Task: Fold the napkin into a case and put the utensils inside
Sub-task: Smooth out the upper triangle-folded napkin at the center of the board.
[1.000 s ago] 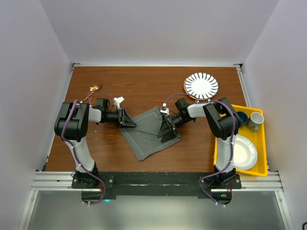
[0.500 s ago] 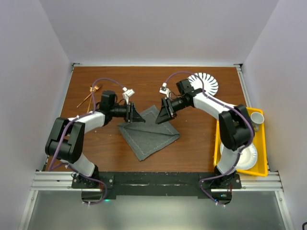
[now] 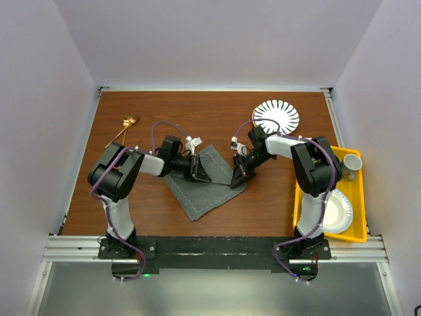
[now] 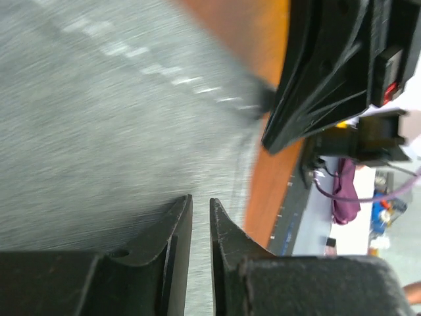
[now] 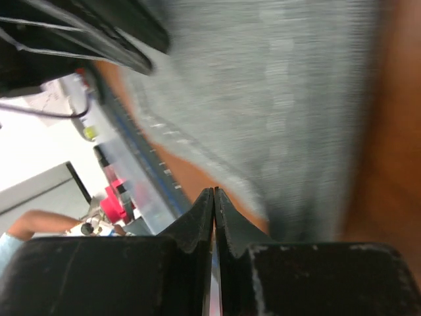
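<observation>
Overhead: I see the napkin [image 3: 204,183] mid-table, left gripper over its middle, right gripper near its right corner.
Left gripper [image 4: 200,220]: narrow gap, nothing between; only wrist view shows that.
Right gripper [image 5: 214,204]: fingertips together, grasp unclear, view blurred.
Utensils [image 3: 125,127]: far left; details too small.

Brown table [image 3: 164,112]: napkin [image 3: 205,184], probably utensils [image 3: 125,128], striped plate [image 3: 276,116].
</observation>
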You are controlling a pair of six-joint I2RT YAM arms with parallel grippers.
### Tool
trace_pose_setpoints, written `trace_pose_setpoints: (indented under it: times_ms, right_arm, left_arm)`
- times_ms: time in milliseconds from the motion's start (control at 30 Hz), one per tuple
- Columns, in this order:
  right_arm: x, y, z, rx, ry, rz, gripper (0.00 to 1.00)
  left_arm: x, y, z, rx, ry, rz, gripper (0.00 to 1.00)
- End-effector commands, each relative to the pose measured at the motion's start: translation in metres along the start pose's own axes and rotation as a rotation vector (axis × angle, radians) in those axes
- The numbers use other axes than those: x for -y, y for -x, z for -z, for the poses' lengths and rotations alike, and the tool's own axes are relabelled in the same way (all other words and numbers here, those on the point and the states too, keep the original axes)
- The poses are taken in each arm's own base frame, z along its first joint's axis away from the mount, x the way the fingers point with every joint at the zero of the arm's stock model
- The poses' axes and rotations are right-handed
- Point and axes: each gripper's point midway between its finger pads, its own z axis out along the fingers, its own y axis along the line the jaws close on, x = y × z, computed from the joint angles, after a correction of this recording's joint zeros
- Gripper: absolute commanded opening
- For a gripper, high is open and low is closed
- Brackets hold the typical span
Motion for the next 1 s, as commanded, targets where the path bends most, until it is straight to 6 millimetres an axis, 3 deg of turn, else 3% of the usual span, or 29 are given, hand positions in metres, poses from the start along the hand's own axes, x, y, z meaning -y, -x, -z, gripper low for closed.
trace_pose_setpoints:
  times_ms: [0, 100, 167, 267, 367, 433, 500, 633, 867, 967]
  right_arm:
    - [0.036, 0.011, -0.010, 0.020, -0.092, 0.015, 0.03]
    - [0.055, 0.013, -0.019, 0.007, -0.136, -0.006, 0.01]
    - [0.063, 0.017, -0.022, 0.004, -0.162, -0.009, 0.00]
    - [0.068, 0.024, -0.021, 0.005, -0.185, 0.016, 0.00]
    - [0.070, 0.031, -0.019, 0.009, -0.202, 0.041, 0.00]
    - [0.068, 0.035, -0.018, 0.010, -0.206, 0.046, 0.00]
    - [0.069, 0.038, -0.016, 0.006, -0.214, 0.086, 0.00]
    - [0.072, 0.039, -0.015, -0.001, -0.228, 0.096, 0.00]
    - [0.078, 0.046, -0.014, -0.002, -0.254, 0.112, 0.00]
    - [0.083, 0.050, -0.014, -0.004, -0.272, 0.123, 0.00]
  left_arm:
    - [-0.039, -0.003, 0.006, 0.018, 0.085, 0.120, 0.21]
    - [-0.061, -0.015, 0.015, 0.018, 0.103, 0.200, 0.21]
    - [-0.060, -0.017, 0.024, 0.024, 0.070, 0.226, 0.23]
    - [-0.028, 0.000, 0.040, 0.064, -0.056, 0.132, 0.29]
    - [0.028, 0.026, 0.063, 0.124, -0.156, -0.061, 0.31]
    - [0.035, 0.034, 0.071, 0.145, -0.144, -0.097, 0.31]
    - [0.024, 0.038, 0.081, 0.173, -0.094, -0.072, 0.28]
    - [-0.025, 0.034, 0.103, 0.230, -0.008, 0.039, 0.27]
    - [-0.087, 0.006, 0.095, 0.188, 0.051, 0.171, 0.26]
    - [-0.101, 0.010, 0.103, 0.228, 0.060, 0.224, 0.26]
